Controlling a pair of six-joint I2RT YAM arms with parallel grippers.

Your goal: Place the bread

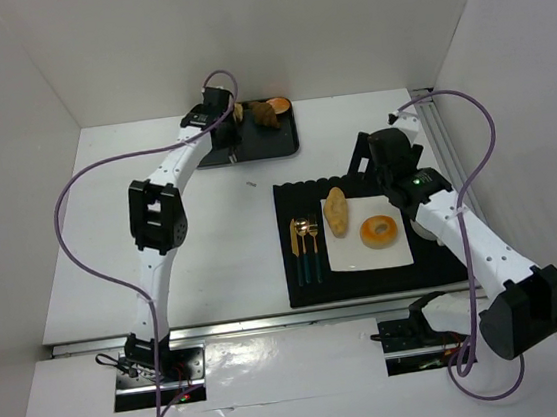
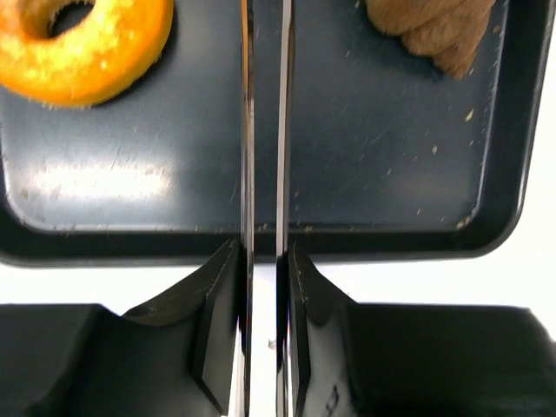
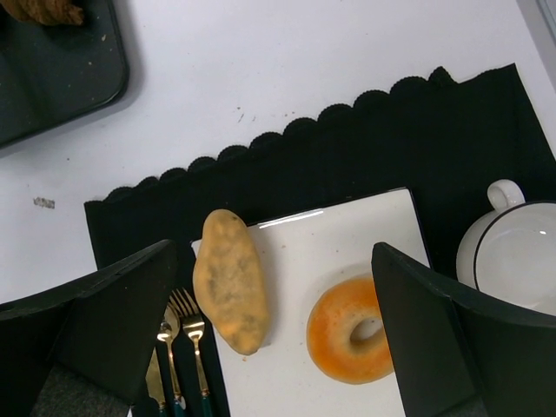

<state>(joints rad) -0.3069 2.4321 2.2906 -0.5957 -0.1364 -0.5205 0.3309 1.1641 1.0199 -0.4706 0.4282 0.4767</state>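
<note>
From where I stand, the left arm reaches to the far side of the table and its left gripper [image 1: 225, 109] [image 2: 264, 130] hangs over a black tray [image 1: 272, 147] [image 2: 365, 156]. Its 2 fingers are drawn narrow, with only a thin slit between them and metal tongs held in it. At least three items lie on the tray, on either side of those fingers. In the left wrist view, an orange bagel [image 1: 280, 105] [image 2: 87, 39] is to the left and a brown twisted bread piece [image 1: 264, 115] [image 2: 434, 30] to the right, the 2 well apart, with crumbs scattered on the tray floor. Further right, nearer the arm bases, a black scallop-edged placemat [image 1: 302, 194] [image 3: 365, 165] lies flat on the white table. At its left edge sits gold cutlery with teal handles [image 1: 306, 251] [image 3: 187, 347], just beside a square white plate [image 1: 349, 256] [image 3: 304, 252]. On the left side of the plate lies an oblong tan bread roll [image 1: 336, 211] [image 3: 230, 282], its length running along the plate's edge. A second orange bagel [image 1: 379, 229] [image 3: 350, 330] rests flat to its right, close to the roll but not touching it. The right gripper [image 1: 386, 161] [image 3: 278, 330] hovers above the plate with its fingers spread wide, holding nothing, and the roll and bagel show between them in the wrist view. At the far right a white mug [image 3: 512, 256] stands on the placemat, just beside the plate.
</note>
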